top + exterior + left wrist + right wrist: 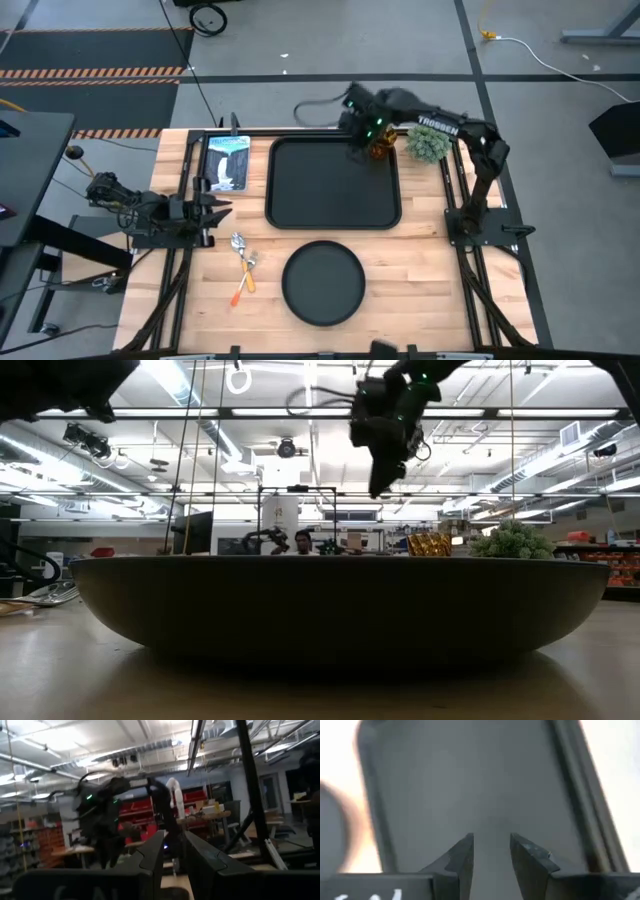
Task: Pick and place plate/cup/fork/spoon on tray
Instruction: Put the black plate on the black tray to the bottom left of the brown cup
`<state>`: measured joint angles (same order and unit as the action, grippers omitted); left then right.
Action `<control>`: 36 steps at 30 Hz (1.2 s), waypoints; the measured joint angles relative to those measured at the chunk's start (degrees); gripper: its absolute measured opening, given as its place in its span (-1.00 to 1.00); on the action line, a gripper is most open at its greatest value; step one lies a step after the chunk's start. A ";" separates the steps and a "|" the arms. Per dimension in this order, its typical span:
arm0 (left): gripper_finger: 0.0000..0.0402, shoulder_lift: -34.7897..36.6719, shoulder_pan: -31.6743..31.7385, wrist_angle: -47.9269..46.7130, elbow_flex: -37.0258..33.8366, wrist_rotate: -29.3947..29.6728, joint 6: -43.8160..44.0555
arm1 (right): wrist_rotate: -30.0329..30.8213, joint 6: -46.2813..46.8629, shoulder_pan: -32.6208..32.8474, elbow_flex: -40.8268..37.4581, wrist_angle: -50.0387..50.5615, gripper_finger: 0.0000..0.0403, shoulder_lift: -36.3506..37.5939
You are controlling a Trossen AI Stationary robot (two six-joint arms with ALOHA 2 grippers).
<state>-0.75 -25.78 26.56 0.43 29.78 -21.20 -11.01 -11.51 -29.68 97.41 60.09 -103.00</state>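
Note:
The black rectangular tray (333,190) lies at the table's middle. The amber cup (380,150) stands at the tray's far right corner; it also shows in the low view (430,544). My right gripper (358,138) hangs open and empty above the tray's far edge, beside the cup and apart from it; its wrist view (491,845) looks down on bare tray floor (485,780). The round black plate (323,283) rests on the table near the front edge. The orange-handled fork and spoon (243,266) lie crossed left of the plate. My left gripper (215,210) waits open at the table's left.
A green plant-like ball (430,143) sits right of the tray's far corner, close to the cup. A printed card or book (228,163) lies left of the tray. Bare wood shows between the tray and the plate and to the plate's right.

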 joint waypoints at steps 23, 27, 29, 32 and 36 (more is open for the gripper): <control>-0.60 0.00 0.00 -0.69 0.02 1.09 15.69 | 1.89 43.42 31.32 -18.85 -12.95 -0.35 -0.02; -0.60 0.00 0.00 -0.72 0.02 1.07 19.35 | 4.72 52.58 35.61 -19.41 -13.06 -0.35 -0.02; -0.60 0.00 0.00 -0.85 0.02 1.07 20.88 | 5.85 56.62 37.62 -20.27 -13.92 -0.35 -0.02; -0.60 0.00 0.00 -1.61 0.02 1.06 22.38 | 6.06 61.72 39.80 -21.76 -15.34 -0.35 -0.02; -0.60 0.00 -0.06 -3.11 0.02 1.05 22.65 | 6.69 67.39 41.60 -24.36 -17.27 -0.35 -0.02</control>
<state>-0.75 -25.84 23.45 0.45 30.83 1.45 -4.33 55.88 11.91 73.05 42.82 -103.02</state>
